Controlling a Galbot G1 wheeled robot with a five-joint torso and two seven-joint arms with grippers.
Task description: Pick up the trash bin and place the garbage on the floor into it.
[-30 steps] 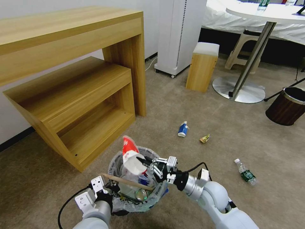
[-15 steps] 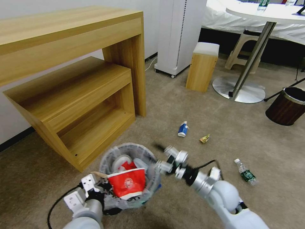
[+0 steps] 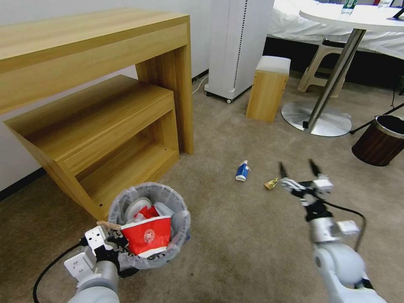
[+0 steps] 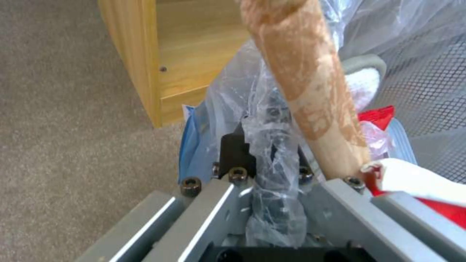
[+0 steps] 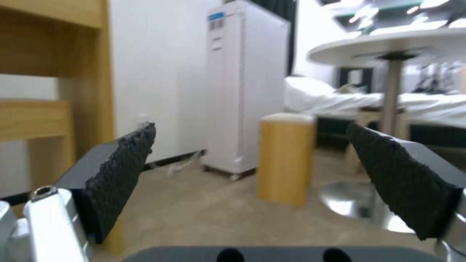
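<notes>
1. The left gripper (image 3: pixel 110 244) is clamped on the near-left rim of the trash bin (image 3: pixel 147 229), which should stay level.
2. The right gripper (image 3: pixel 299 169), jaws spread and empty, hangs beside the wrapper (image 3: pixel 271 183); it should descend squarely over it on the floor (image 3: pixel 235 235).

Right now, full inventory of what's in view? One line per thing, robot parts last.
trash bin: 1, grey mesh with a clear liner, held off the carpet at lower left.
red paper cup: 1, red and white, on top inside the bin.
wooden stick: 1, tan, lying across the bin rim.
small bottle: 1, blue and white, on the floor mid-frame.
crumpled wrapper: 1, yellowish, beside that bottle.
wooden desk: 1, light oak, left.
wooden stool: 1, white top, centre back.
brown bin: 1, metal rim, far right.
left gripper: shut on the bin rim.
right gripper: open, above the floor near the wrapper.
</notes>
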